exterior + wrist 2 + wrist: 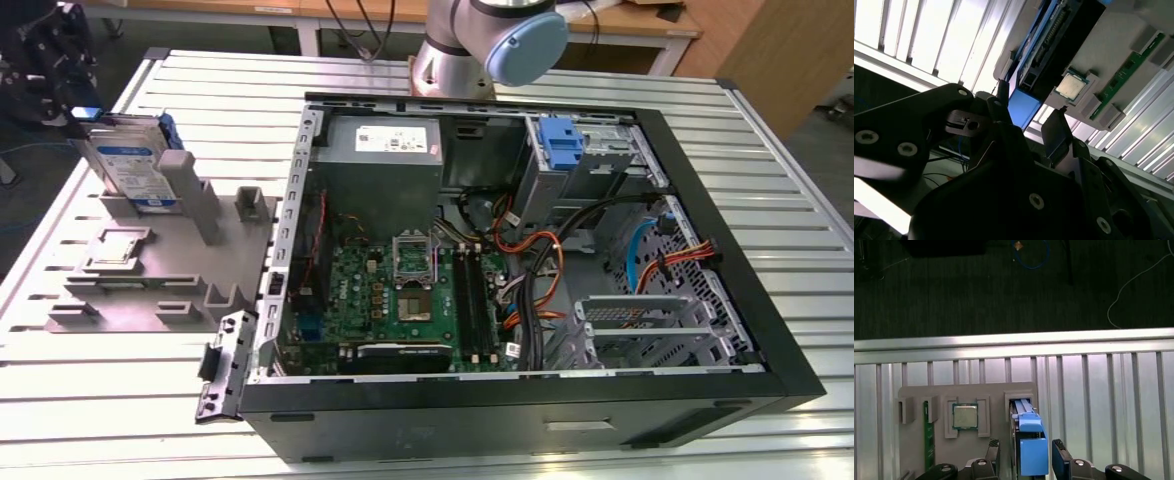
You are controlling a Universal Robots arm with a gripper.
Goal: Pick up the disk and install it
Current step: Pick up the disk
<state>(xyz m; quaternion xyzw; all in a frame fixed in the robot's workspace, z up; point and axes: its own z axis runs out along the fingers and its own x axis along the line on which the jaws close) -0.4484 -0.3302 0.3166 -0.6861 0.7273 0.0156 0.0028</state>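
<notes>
Pincer [1026, 449] hangs at the disk [1032, 452], fingers [1059, 454] part open, one on each side of its blue carrier edge (a gap shows on both sides). Disk stands upright in the grey fixture [147, 285], near the CPU chip [964, 416], outside the computer case [534, 250].

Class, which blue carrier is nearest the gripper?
The carrier on the disk, upright in the grey stand, flanked by the gripper; the other carrier sits inside the case.
</notes>
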